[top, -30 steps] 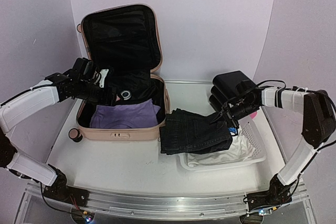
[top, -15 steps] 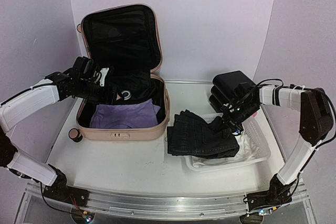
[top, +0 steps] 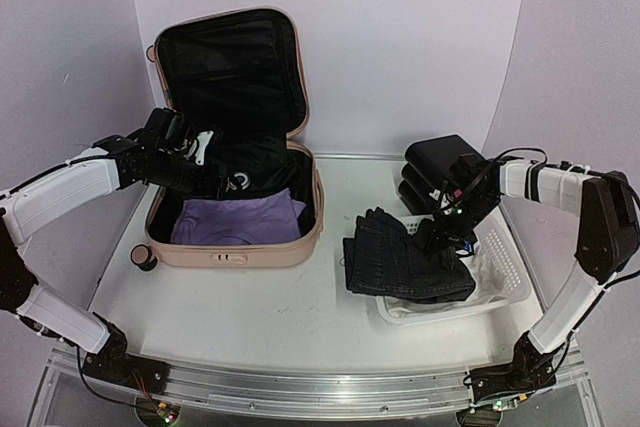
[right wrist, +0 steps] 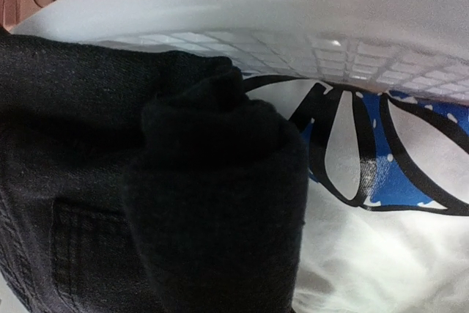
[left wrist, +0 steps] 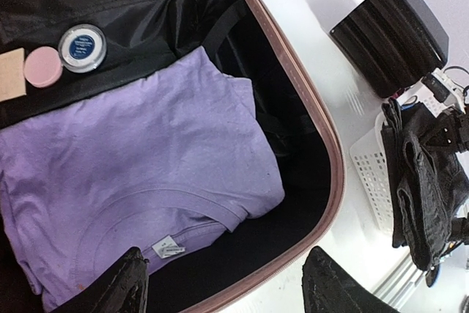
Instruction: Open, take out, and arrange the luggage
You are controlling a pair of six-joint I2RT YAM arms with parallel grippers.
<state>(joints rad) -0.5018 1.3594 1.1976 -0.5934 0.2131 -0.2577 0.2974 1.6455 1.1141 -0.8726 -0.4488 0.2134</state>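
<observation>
The pale pink luggage (top: 232, 245) lies open at the left, its lid (top: 230, 72) standing upright. A folded purple shirt (top: 235, 219) lies inside and fills the left wrist view (left wrist: 132, 166). Two small round tins (left wrist: 82, 47) rest on the black lining behind it. My left gripper (top: 218, 179) hovers open and empty over the luggage's back half, and its fingertips (left wrist: 132, 287) show over the shirt's near edge and the rim. My right gripper (top: 445, 232) is shut on dark jeans (top: 400, 267), which drape over the white basket's left edge. Black fabric (right wrist: 205, 210) hides its fingers.
The white perforated basket (top: 505, 267) at the right holds a white printed shirt (right wrist: 381, 254). A black stacked drawer box (top: 440, 167) stands behind it. A luggage wheel (top: 143, 257) sticks out at the front left corner.
My right gripper has dragged the jeans to the right, and the basket has shifted right. My left arm has barely moved.
</observation>
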